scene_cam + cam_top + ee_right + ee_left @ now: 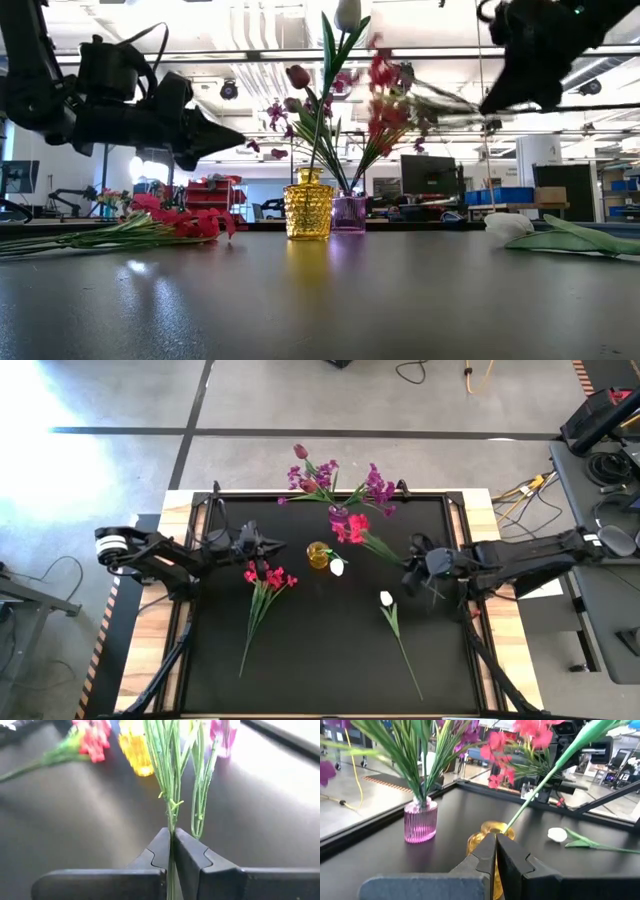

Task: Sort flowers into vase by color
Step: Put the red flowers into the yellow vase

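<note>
Right gripper clamps red spray by its stems, carried aloft at 3 o'clock, blooms toward pink vase. Left gripper, closed empty, waits at 9. Red and white flowers lie unsorted.

**Glass, plastic, matt black**

Ribbed, glossy, see-through glass on the yellow vase and the pink vase. Smooth plastic-looking green stems on the red-pink spray, pinched in the right gripper; cloth-like petals on the loose red flowers and the white tulip. Matt dark plastic on the fingers of the left gripper. Smooth black table mat with a soft sheen; pale wood grain along the table edge.
</note>
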